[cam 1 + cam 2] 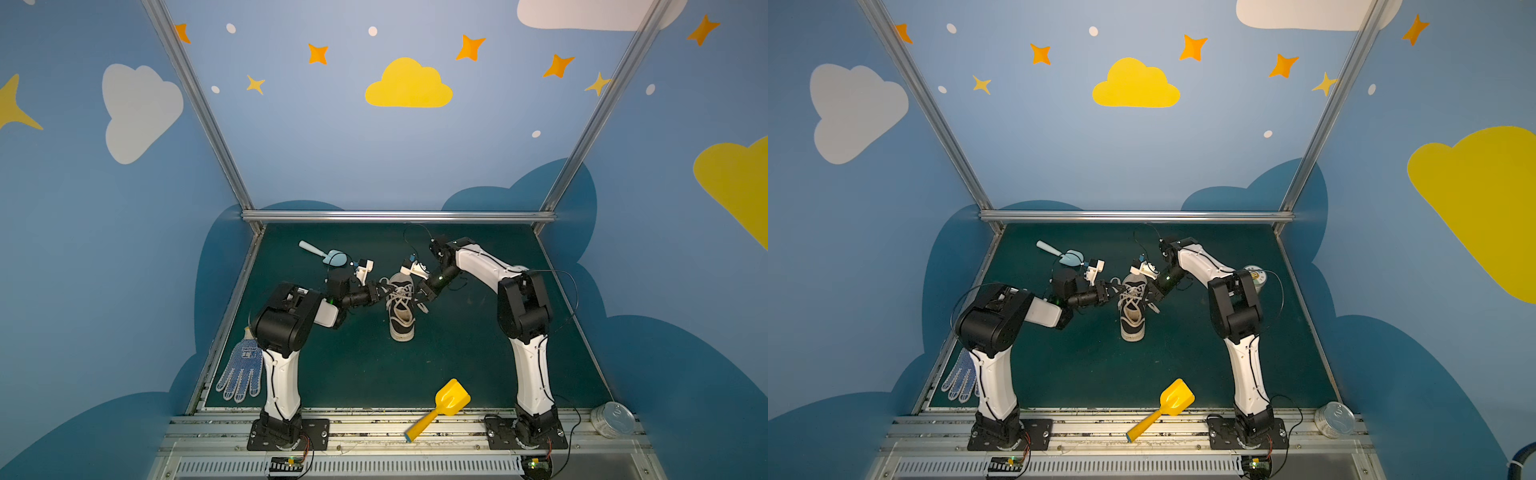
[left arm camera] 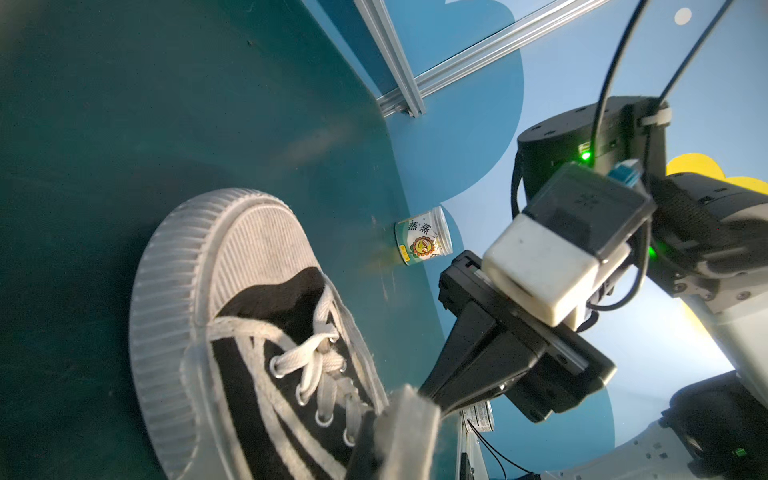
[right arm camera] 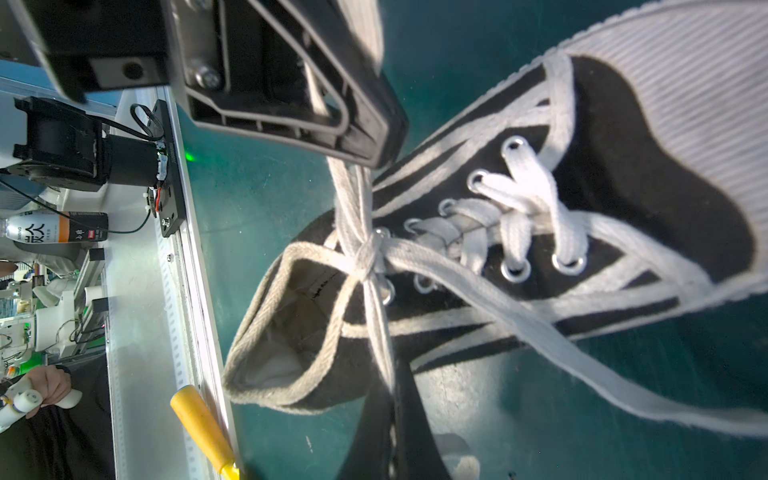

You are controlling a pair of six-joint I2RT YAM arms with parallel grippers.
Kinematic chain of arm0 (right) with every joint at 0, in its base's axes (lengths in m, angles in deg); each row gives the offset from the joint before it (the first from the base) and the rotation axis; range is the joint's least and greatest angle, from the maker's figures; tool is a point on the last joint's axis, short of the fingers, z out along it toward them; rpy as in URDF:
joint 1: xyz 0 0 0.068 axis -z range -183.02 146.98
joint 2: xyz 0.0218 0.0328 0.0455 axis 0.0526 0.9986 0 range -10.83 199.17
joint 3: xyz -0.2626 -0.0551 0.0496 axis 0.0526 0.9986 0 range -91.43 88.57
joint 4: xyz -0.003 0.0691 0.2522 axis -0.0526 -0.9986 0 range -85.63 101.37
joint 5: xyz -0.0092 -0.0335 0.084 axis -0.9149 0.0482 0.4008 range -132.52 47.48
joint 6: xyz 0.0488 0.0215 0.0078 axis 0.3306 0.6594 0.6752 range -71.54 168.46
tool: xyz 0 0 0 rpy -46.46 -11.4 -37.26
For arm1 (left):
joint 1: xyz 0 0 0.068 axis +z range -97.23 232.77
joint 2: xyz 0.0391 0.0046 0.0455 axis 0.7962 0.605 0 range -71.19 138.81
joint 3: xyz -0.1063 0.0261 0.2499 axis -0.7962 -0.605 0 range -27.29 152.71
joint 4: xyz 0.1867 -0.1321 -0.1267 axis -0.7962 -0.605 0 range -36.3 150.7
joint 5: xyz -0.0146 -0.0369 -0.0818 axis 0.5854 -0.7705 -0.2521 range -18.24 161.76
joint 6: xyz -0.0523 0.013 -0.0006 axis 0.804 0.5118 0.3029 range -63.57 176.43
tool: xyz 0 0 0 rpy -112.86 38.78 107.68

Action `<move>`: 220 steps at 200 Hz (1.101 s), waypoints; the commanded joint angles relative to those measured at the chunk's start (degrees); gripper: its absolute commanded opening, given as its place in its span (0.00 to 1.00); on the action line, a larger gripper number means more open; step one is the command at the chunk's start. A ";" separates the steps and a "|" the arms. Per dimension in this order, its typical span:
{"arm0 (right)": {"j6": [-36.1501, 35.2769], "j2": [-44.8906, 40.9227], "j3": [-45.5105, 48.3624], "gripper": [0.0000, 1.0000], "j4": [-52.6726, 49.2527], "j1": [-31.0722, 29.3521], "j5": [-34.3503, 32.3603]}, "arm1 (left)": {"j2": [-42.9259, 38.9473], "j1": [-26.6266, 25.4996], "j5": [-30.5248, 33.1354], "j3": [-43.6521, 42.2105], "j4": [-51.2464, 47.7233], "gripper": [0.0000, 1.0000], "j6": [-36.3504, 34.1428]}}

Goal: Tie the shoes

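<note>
black shoe point(image 1: 401, 320) on the green surface point(image 1: 457, 357); left claw point(image 1: 379, 290) and right claw point(image 1: 424, 291) flank it, each clenched on a strand of its knotted laces point(image 3: 368, 257).

A dark green mat point(image 1: 457, 365) covered the table. A blue-dotted glove point(image 1: 241, 374) lay flat at its front left corner, fingers toward the front rail point(image 1: 374, 428). A yellow shovel point(image 1: 451, 399) lay near the front edge, blade on the mat, handle slanting across the rail. A pale blue trowel point(image 1: 328, 255) lay far back on the left. A tin point(image 1: 613, 419) lay on the rail's right end. A labelled jar point(image 2: 424, 241) sat at the mat's right edge. The walls were blue with clouds and stars, a yellow cloud point(image 1: 409, 85) on the back one. Beyond the table, a bottle point(image 3: 54, 228) was seen.
</note>
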 commanded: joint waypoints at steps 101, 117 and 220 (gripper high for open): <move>1.76 -2.28 3.73 0.00 -2.63 3.09 -2.84 | 2.21 3.98 0.37 1.30 -3.94 0.03 -3.33; 1.77 -2.22 4.13 0.00 -2.60 3.29 -3.73 | 2.32 4.18 0.46 1.39 -3.82 0.03 -3.16; 1.71 -1.56 0.92 0.21 -3.64 2.18 0.75 | 3.34 3.87 -0.91 0.19 2.95 0.11 0.62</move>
